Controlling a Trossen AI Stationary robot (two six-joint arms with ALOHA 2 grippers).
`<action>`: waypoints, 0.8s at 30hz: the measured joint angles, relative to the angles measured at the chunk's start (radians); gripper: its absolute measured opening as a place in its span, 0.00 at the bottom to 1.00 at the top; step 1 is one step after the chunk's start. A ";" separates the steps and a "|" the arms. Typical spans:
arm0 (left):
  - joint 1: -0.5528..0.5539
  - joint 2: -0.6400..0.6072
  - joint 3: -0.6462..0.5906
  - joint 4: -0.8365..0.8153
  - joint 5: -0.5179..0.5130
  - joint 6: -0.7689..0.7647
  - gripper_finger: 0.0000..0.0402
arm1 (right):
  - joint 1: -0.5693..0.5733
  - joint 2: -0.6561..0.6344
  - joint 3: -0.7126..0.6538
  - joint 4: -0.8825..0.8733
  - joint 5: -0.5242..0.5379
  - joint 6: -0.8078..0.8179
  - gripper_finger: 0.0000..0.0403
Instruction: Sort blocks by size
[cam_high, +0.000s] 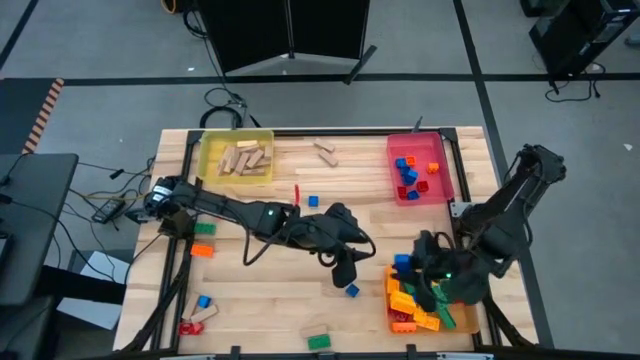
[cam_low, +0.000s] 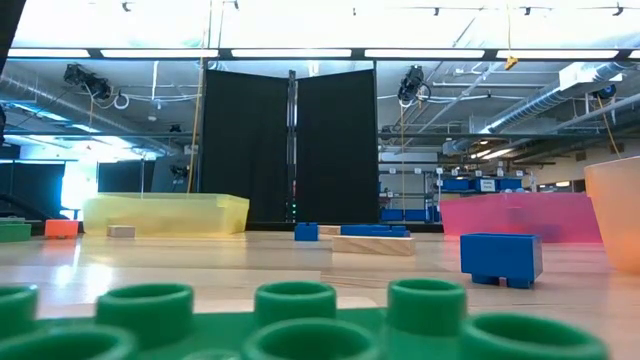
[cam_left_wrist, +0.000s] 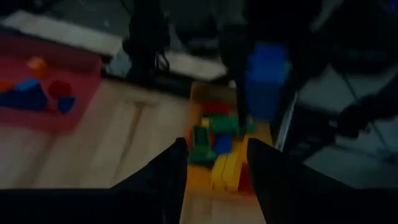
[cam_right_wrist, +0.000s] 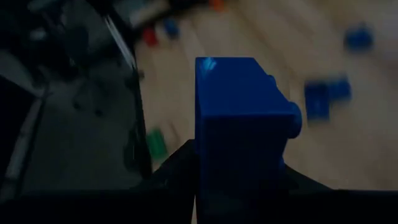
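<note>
A: Three trays on the table (cam_high: 250, 300). Far left first: yellow tray (cam_high: 236, 157) at the back, tan wooden blocks (cam_high: 245, 159) piled inside.

B: Loose stuff on that side?

A: Green brick (cam_high: 204, 229) and orange brick (cam_high: 202, 250) by the left edge, touching or nearly so. Near the front-left corner a small blue brick (cam_high: 203, 301), a tan block (cam_high: 205, 314) and a red brick (cam_high: 188, 327) close together. Another green brick (cam_high: 319, 342) at the front edge, filling the bottom of the low view.

B: Left arm?

A: Reaches from the left edge across to mid-table. Left gripper (cam_high: 345, 272) hangs high above the table. Wrist view shows its fingers (cam_left_wrist: 168, 171) spread apart, nothing between them.

B: Middle, back?

A: Two tan blocks (cam_high: 325, 151) between the yellow and red trays, a small blue brick (cam_high: 313, 201) in front of them.

B: Right side?

A: Red tray (cam_high: 440, 165) at the back right, blue and red bricks (cam_high: 408, 173) in it. Orange tray (cam_high: 392, 300) at the front right, heaped with yellow, green, orange, blue bricks (cam_high: 415, 305).

B: Right gripper?

A: Right gripper (cam_high: 408, 264) is over the back end of the orange tray, pinching a big blue brick (cam_right_wrist: 239, 124). Brick sits upright between the fingers, studs facing sideways.
</note>
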 joint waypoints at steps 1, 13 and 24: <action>-0.001 0.000 0.000 -0.022 0.001 -0.002 0.43 | 0.018 -0.001 0.000 -0.048 -0.024 0.062 0.28; -0.035 0.000 -0.001 -0.259 0.039 -0.149 0.43 | 0.277 0.091 -0.012 -0.493 -0.478 0.799 0.28; -0.188 -0.002 -0.088 -0.331 -0.054 -0.226 0.43 | 0.443 0.179 -0.129 -0.263 -0.611 1.036 0.29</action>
